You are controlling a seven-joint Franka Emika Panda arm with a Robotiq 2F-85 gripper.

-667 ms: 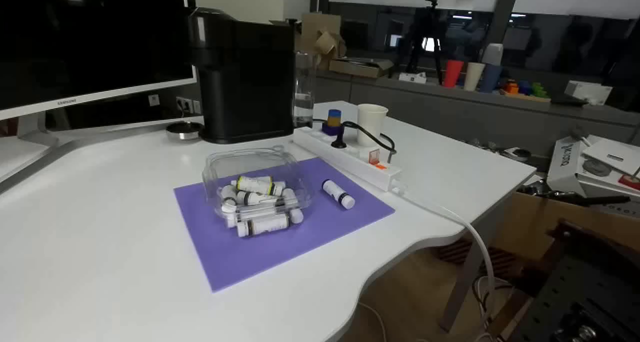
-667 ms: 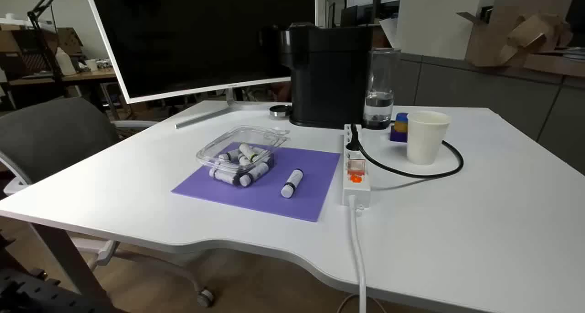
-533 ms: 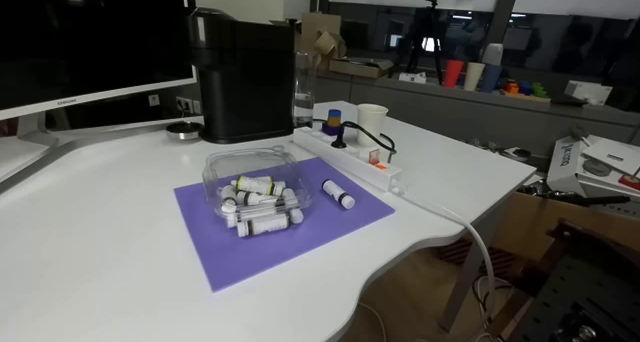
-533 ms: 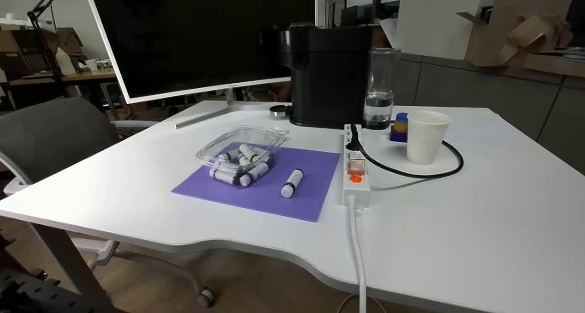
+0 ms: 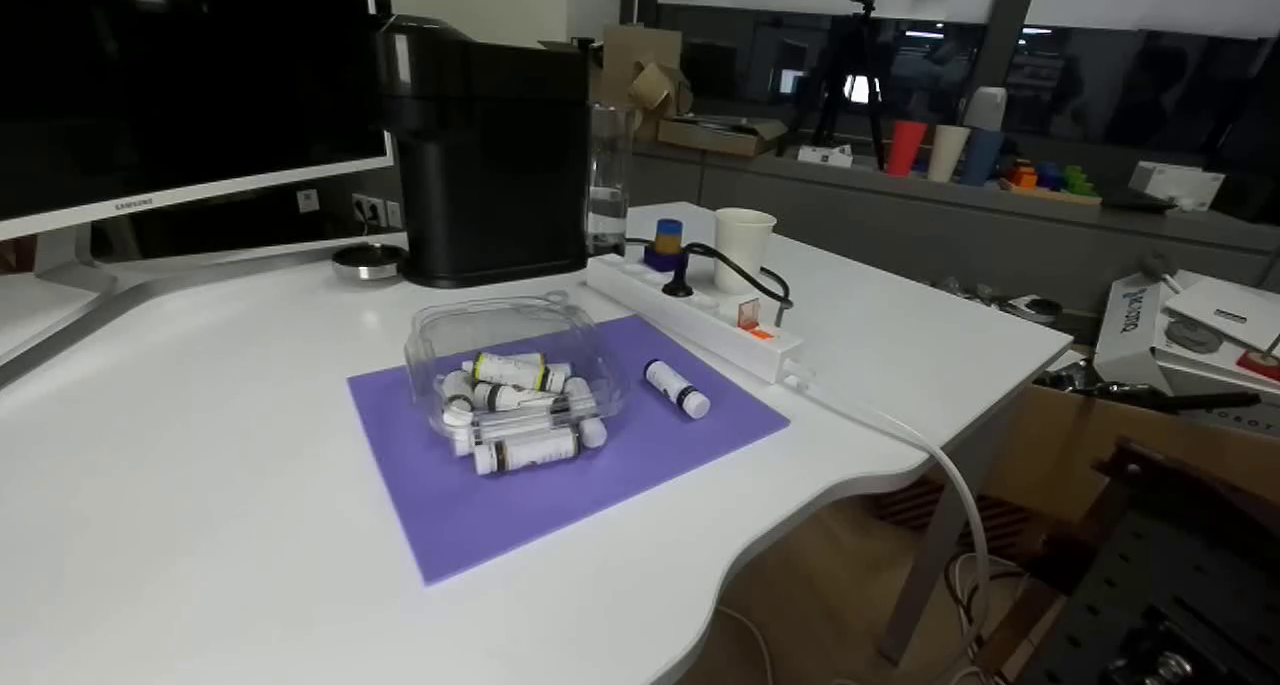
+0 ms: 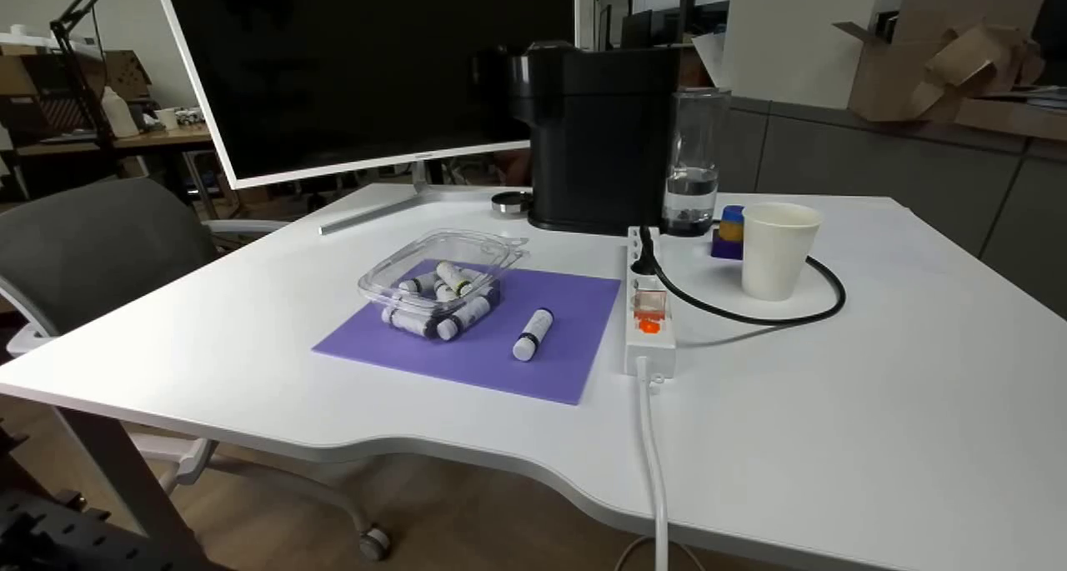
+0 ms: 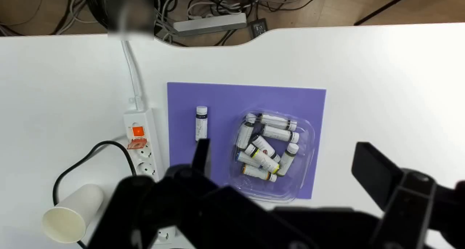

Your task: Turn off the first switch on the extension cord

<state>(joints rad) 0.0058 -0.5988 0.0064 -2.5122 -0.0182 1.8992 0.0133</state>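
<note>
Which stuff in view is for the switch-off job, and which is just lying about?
For the job:
extension cord
its orange switch
raised flip cover
end effector

Just lying about:
purple mat
clear container
small bottles
paper cup
stacked blocks
black machine
monitor

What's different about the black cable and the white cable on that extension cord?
The black cable bends round the cup on the table; the white cable runs over the table's edge. The black cable plugs into the top of the extension cord; the white cable joins its end. Both connect to the same extension cord.
</note>
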